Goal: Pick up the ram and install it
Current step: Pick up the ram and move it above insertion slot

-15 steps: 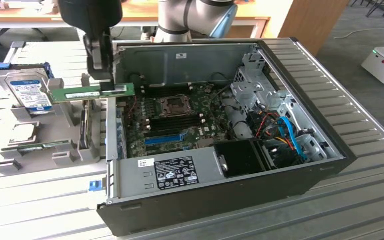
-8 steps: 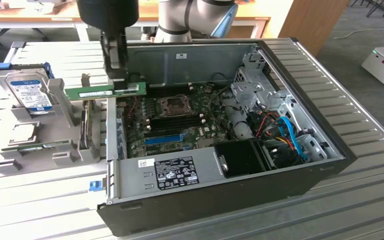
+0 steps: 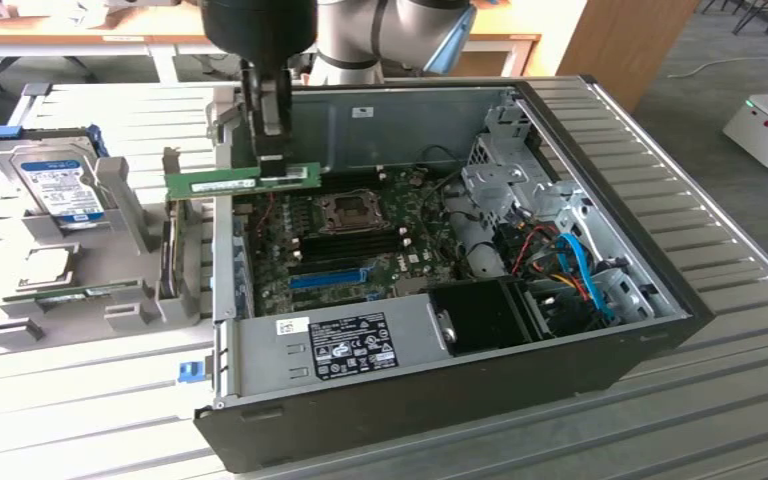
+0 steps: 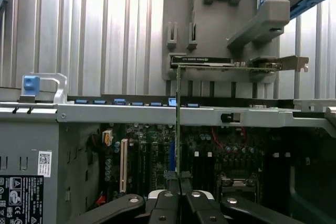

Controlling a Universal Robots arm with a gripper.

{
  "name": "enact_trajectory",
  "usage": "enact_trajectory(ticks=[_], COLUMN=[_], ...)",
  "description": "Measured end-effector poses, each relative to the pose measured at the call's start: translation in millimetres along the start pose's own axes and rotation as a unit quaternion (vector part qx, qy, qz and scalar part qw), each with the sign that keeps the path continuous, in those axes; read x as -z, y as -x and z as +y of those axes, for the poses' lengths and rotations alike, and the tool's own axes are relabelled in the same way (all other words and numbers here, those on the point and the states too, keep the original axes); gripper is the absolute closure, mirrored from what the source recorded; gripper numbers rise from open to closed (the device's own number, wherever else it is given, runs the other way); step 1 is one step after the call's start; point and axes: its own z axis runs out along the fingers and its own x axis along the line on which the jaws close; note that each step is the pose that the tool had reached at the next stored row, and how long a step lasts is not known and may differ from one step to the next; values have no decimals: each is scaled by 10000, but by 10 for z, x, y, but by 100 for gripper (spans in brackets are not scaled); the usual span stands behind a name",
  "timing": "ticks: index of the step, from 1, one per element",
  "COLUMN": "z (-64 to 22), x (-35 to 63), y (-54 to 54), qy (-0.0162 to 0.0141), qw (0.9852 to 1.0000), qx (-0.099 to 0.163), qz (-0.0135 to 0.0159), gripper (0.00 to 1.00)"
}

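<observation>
The ram [image 3: 224, 183], a slim green stick (dark chips), hangs clamped in the gripper [image 3: 275, 168].

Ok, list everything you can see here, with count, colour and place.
ram: two, green, one held above the case's wall, one in the rack
computer case: one, black, open, on the table
motherboard: one, green, inside the case
hard drive: one, silver with blue label, in the rack
rack: one, grey, beside the case, exterior view's left
table: one, grey, slatted, under everything
gripper: one, black, shut on the ram
</observation>
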Motion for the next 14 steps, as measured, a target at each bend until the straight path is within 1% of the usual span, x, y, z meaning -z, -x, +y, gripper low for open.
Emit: enact_trajectory(ticks=[14], z=[-415], x=[8], y=[-3], qy=[1], qw=[10000], qx=[1], qz=[0], gripper=[88])
